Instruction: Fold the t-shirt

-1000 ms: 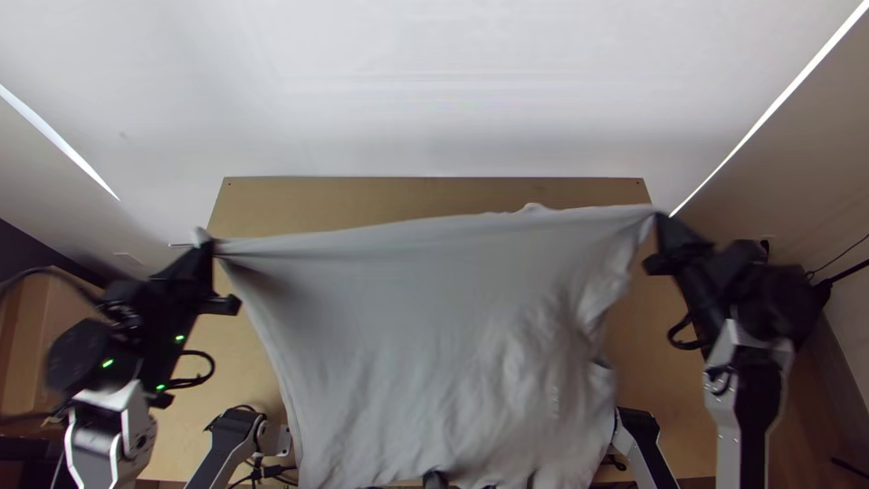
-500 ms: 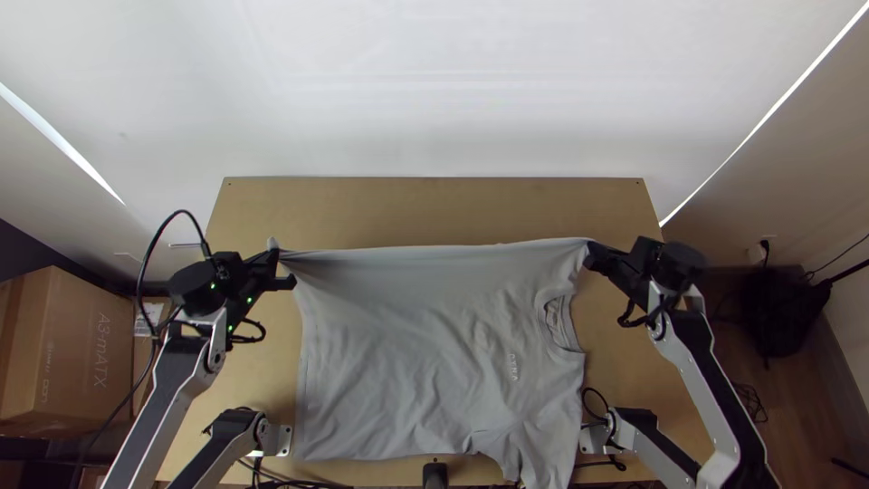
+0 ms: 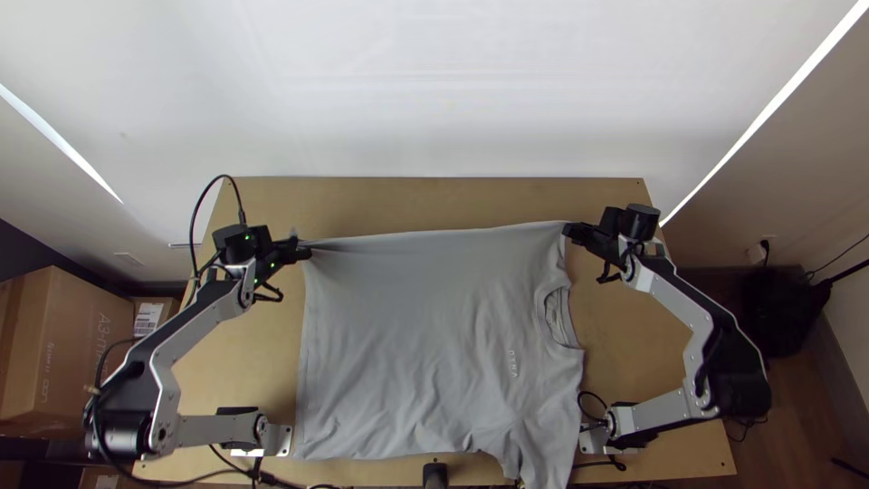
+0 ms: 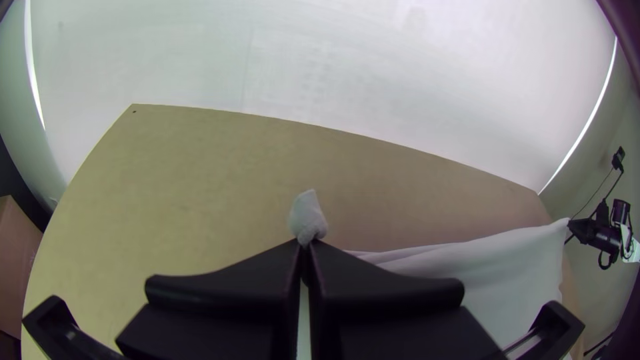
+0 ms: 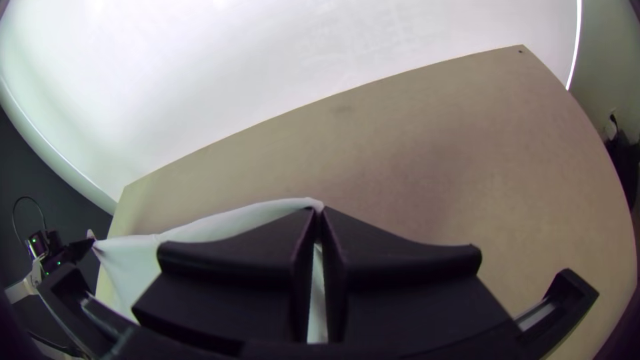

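The grey t-shirt (image 3: 407,335) lies mostly spread over the table, its neck opening toward the right and its far edge stretched between both grippers. At the far edge's left end is my left gripper (image 3: 301,249), and at its right end my right gripper (image 3: 568,230). In the left wrist view, the left gripper (image 4: 305,245) is shut on the t-shirt, and a small tip of cloth (image 4: 308,215) pokes out beyond its fingers. In the right wrist view, the right gripper (image 5: 319,212) is shut on a corner of the t-shirt (image 5: 247,218).
Bare wooden table (image 3: 434,192) runs behind the cloth, with a white wall (image 3: 434,91) beyond it. Cables (image 3: 237,469) lie near the lower left arm base. A cardboard box (image 3: 68,349) stands left of the table and a black bag (image 3: 786,308) right of it.
Both grippers have moved inward and the raised, taut t-shirt has come down onto the table. Over the last half second, the right gripper has shifted slightly up the picture; both arms' elbows have moved up the picture.
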Controlling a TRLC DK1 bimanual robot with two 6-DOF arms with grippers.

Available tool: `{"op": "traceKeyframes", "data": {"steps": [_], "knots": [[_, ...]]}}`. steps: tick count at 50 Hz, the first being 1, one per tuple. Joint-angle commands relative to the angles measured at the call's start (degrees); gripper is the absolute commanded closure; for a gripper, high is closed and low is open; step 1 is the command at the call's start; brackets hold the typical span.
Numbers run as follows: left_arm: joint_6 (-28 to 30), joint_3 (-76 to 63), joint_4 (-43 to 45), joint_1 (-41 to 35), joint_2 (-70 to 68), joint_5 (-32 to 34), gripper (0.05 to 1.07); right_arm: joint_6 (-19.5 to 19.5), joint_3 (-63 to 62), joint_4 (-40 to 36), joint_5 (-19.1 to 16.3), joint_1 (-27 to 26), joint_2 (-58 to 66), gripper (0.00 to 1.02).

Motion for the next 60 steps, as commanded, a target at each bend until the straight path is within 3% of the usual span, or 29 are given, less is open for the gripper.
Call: {"op": "traceKeyframes", "data": {"steps": [1,37,46,47,48,49,52,53,54,55,60], "knots": [[0.03,5.26,3.33,1.52,5.71,-1.06,1.05,-1.26,4.18,2.71,2.12,0.13,5.38,1.00],[-0.93,34.79,3.68,1.61,36.64,-3.17,1.05,-1.96,29.06,2.63,7.92,1.45,27.96,1.00],[-2.95,39.89,3.59,1.35,39.19,-6.07,1.05,-1.96,33.72,3.24,11.70,1.71,30.25,0.99],[-3.22,40.15,3.59,1.26,39.19,-6.07,1.02,-1.96,33.89,3.24,11.88,1.71,30.25,0.95],[-3.48,40.33,3.68,1.17,39.02,-6.07,0.91,-1.79,33.89,3.24,12.05,1.71,30.16,0.87],[-3.66,40.41,3.77,1.17,38.84,-6.07,0.77,-1.61,33.98,3.24,12.14,1.71,29.99,0.79],[-3.83,40.85,3.68,1.08,37.96,-5.99,0.21,-1.17,33.80,3.24,12.23,1.45,29.02,0.36],[-3.83,41.03,3.24,1.08,37.61,-5.99,0.08,-0.91,33.89,2.89,12.23,1.27,28.76,0.24],[-3.83,41.20,2.80,1.08,37.17,-5.99,0.10,-0.64,33.89,2.10,12.23,1.10,28.40,0.14],[-3.83,41.20,2.63,0.99,36.56,-6.07,0.10,-0.56,33.98,1.57,12.23,1.01,27.88,0.11],[-3.75,40.06,2.19,1.35,33.30,-5.99,0.10,-0.47,32.13,1.40,12.23,-0.04,24.54,0.06]]}}
